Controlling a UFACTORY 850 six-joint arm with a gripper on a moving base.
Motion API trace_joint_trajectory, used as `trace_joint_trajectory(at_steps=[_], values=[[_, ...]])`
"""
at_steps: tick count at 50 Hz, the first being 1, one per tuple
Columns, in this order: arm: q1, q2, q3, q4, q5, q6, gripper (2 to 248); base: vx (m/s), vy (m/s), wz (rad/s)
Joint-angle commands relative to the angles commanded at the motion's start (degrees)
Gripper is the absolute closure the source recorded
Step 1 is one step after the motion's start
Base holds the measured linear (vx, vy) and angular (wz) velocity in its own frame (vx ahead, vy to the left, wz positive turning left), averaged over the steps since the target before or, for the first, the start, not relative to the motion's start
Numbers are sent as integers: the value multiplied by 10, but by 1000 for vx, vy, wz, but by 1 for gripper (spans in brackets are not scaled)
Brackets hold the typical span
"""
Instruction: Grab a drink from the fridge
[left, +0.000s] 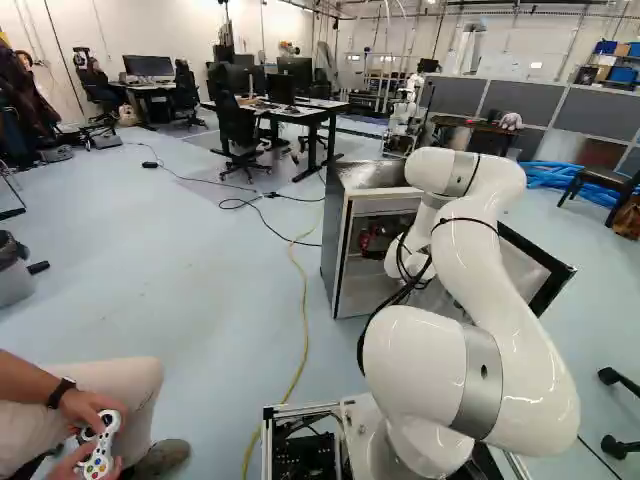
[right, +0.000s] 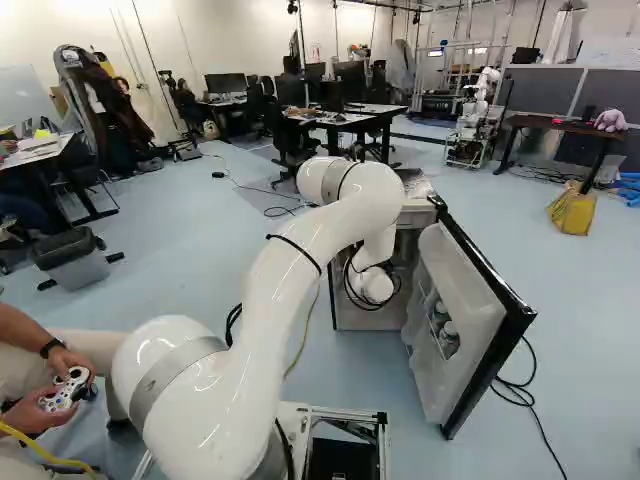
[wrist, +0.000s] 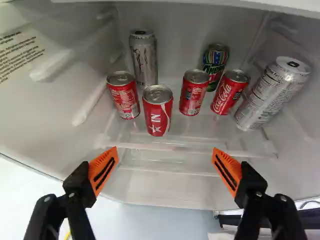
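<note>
The hand (left: 378, 238) is spread wide, empty, at the fridge (left: 337, 240). With twelve straight ahead of it, the shelf's cans run: short red (wrist: 123, 99) at eleven, tall silver (wrist: 145, 60) behind; red with white marks (wrist: 158, 114) at twelve; red (wrist: 192, 95) past twelve, green (wrist: 215, 65) behind; red, white-lettered (wrist: 229, 94) at one; leaning tall silver (wrist: 270, 95) at two.

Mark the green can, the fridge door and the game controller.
Green can (wrist: 214, 65), wrist view: its side.
Fridge door (right: 465, 290), right base view: inner face.
Game controller (right: 66, 389), right base view: its face.
</note>
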Motion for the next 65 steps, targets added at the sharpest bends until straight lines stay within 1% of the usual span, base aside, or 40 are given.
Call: trace_joint_trajectory(at_steps=[18, 37, 38, 43, 44, 48, 49, 65], values=[[7, -11, -19, 0, 0, 0, 3, 0, 0, 0], [9, -12, -21, 0, 0, 0, 3, 0, 0, 0], [9, -12, -21, 0, 0, 0, 13, 0, 0, 0], [9, -12, -21, 0, 0, 0, 13, 0, 0, 0], [9, -12, -21, 0, 0, 0, 25, 0, 0, 0], [9, -12, -21, 0, 0, 0, 25, 0, 0, 0], [9, -12, -21, 0, 0, 0, 37, 0, 0, 0], [9, -12, -21, 0, 0, 0, 40, 0, 0, 0]])
